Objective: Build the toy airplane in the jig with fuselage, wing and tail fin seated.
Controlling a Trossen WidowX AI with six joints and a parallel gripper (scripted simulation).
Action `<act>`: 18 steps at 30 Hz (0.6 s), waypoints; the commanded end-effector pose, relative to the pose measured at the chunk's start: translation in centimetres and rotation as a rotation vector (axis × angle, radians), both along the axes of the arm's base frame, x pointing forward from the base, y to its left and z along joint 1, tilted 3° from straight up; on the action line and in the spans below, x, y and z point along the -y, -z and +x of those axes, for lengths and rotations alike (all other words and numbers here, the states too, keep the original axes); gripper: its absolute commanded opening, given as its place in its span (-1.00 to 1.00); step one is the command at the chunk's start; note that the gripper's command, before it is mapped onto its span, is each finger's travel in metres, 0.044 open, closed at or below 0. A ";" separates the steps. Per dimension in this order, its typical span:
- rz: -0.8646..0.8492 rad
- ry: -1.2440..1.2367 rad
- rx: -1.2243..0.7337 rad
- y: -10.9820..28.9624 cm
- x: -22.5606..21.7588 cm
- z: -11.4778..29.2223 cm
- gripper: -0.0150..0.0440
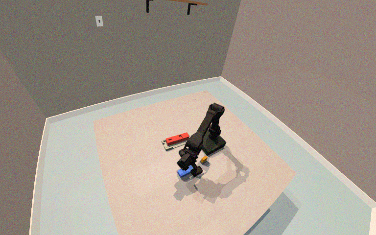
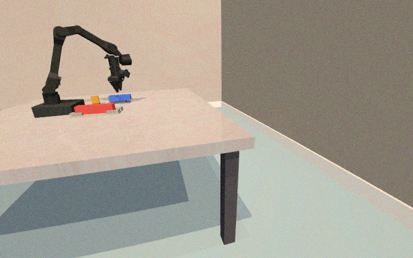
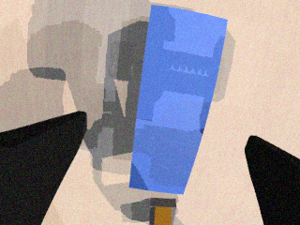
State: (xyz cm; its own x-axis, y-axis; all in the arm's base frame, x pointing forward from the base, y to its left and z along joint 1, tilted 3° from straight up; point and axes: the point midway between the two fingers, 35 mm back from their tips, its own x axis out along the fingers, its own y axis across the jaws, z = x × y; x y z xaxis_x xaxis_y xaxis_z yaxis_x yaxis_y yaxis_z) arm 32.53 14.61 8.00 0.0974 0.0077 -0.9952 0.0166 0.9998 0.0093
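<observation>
The red fuselage (image 1: pixel 177 138) (image 2: pixel 94 108) lies flat in the pale grey jig (image 1: pixel 168 146) (image 2: pixel 117 111), with two sockets showing on its top. The blue wing (image 1: pixel 183 173) (image 2: pixel 119 98) (image 3: pixel 178 107) lies flat on the table in front of the arm's base. The small orange tail fin (image 1: pixel 203 158) (image 2: pixel 95 99) lies close by, between the wing and the base. My gripper (image 1: pixel 189 167) (image 2: pixel 117 88) (image 3: pixel 171 133) is open and empty. It points down and hangs a little above the wing, with one finger on each side of it in the wrist view.
The arm's black base (image 1: pixel 214 145) (image 2: pixel 57 107) stands right beside the jig. The parts sit on a beige table (image 1: pixel 138 171) (image 2: pixel 152 127), whose right edge drops off to the floor in the exterior view.
</observation>
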 end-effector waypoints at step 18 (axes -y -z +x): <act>-0.011 0.005 -0.011 3.4 0.1 0.2 1.00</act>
